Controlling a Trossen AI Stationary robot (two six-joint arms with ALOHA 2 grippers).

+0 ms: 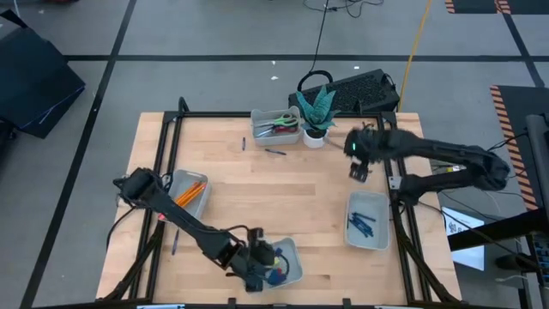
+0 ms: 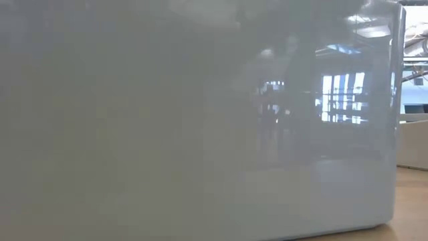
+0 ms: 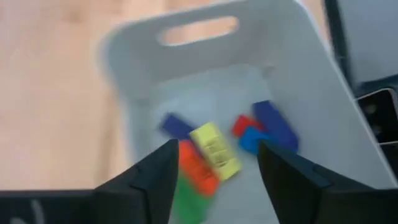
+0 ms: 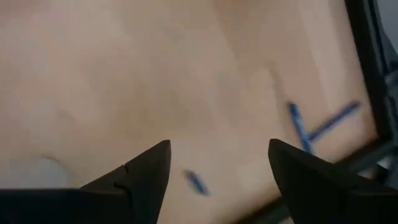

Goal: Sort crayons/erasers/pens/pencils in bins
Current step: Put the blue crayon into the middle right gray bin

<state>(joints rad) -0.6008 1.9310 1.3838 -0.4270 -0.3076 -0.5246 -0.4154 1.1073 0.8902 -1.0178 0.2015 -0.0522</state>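
Observation:
My left gripper (image 1: 268,257) hangs open over the near bin (image 1: 292,251), which holds erasers: yellow (image 3: 214,149), blue (image 3: 273,124), red (image 3: 242,124), orange and green. Its fingers touch none of them. My right gripper (image 1: 358,170) is open above bare table, on the far side of the right bin (image 1: 367,232) that holds blue pens (image 1: 360,221). Loose pens (image 1: 274,151) lie on the wood near the far bin; the right wrist view shows two crossed pens (image 4: 301,127) and a short one (image 4: 197,182). Orange pencils (image 1: 189,192) lie in the left bin (image 1: 199,202).
The far bin (image 1: 276,129) holds scissors and other items, with a potted plant (image 1: 316,116) beside it. Another pen (image 1: 174,243) lies by the left frame rail. A bin wall (image 2: 200,120) fills the low view. A black metal frame (image 1: 163,146) borders the table.

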